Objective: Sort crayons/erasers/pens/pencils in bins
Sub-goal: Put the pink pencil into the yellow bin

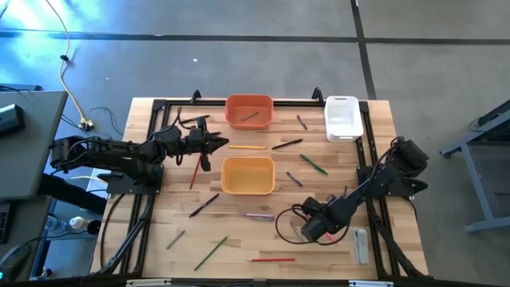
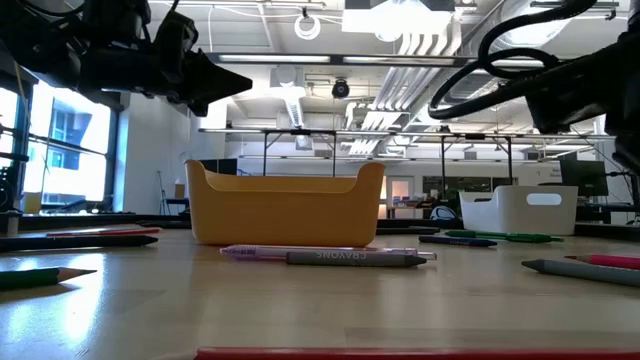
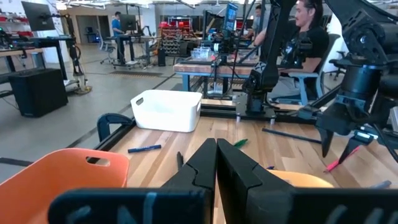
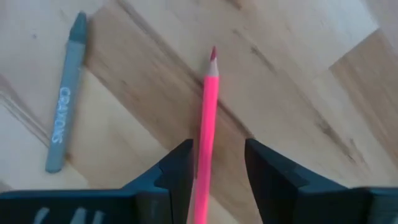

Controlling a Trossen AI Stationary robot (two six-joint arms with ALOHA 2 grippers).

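Note:
My right gripper (image 1: 316,227) is open at the front right, pointing down over a pink pencil (image 4: 207,118) that lies on the table. Its fingers stand on either side of the pencil, and a grey crayon (image 4: 65,99) lies beside it. My left gripper (image 1: 223,144) is shut and empty, above the table between the orange bin (image 1: 249,112) and the yellow-orange bin (image 1: 248,175). The white bin (image 1: 343,117) stands at the far right. A dark stick (image 1: 252,117) lies in the orange bin. Several sticks lie loose on the table.
Loose sticks include a yellow pencil (image 1: 249,147), a black pen (image 1: 287,144), a green one (image 1: 315,165), a red one (image 1: 194,171) and a red one near the front edge (image 1: 272,259). A black frame (image 1: 151,127) rims the table. People sit beyond the table (image 3: 305,31).

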